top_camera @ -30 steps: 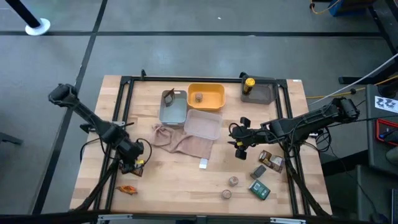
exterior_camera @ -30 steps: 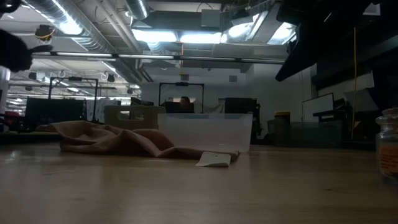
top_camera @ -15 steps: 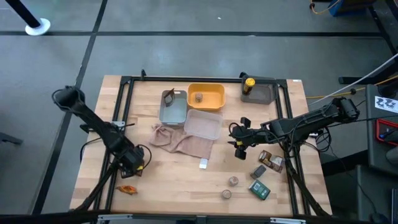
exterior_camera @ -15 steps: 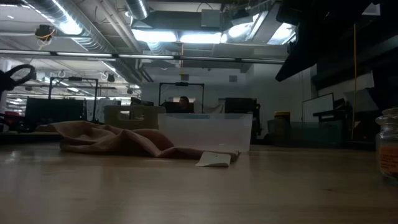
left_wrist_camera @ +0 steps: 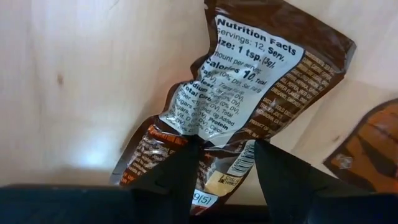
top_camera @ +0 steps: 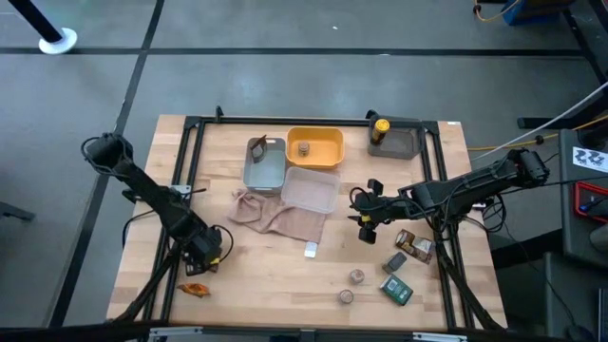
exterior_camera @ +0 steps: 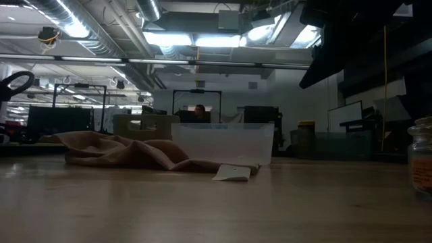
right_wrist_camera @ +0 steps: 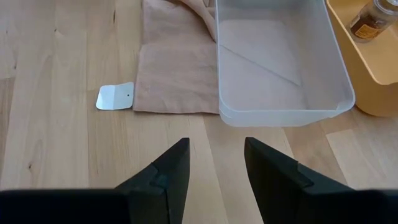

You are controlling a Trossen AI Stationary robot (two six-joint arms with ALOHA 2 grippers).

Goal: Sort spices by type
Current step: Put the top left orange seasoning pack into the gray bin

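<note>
Wooden tabletop (top_camera: 275, 261) carries everything. At its seven o'clock corner, the left gripper (left_wrist_camera: 225, 163) is part open around a brown spice packet (left_wrist_camera: 239, 106), its lower end hidden behind the fingers; an orange packet (left_wrist_camera: 373, 149) is cut off alongside. Right gripper (right_wrist_camera: 214, 165) hangs with fingers apart near the clear tray (right_wrist_camera: 280, 62).

the high view is evenly lit from above, with only short soft shadows under the arms on the table (top_camera: 285, 266). the low view is dim: bright ceiling lights (exterior_camera: 196, 39) glare behind the table, so the cloth (exterior_camera: 128, 154) and clear tray (exterior_camera: 226, 143) read dark, and the jar (exterior_camera: 421, 156) at the edge is blurred. in the left wrist view the packet (left_wrist_camera: 242, 99) is sharp, with pale glare on the wood beside it.
</note>
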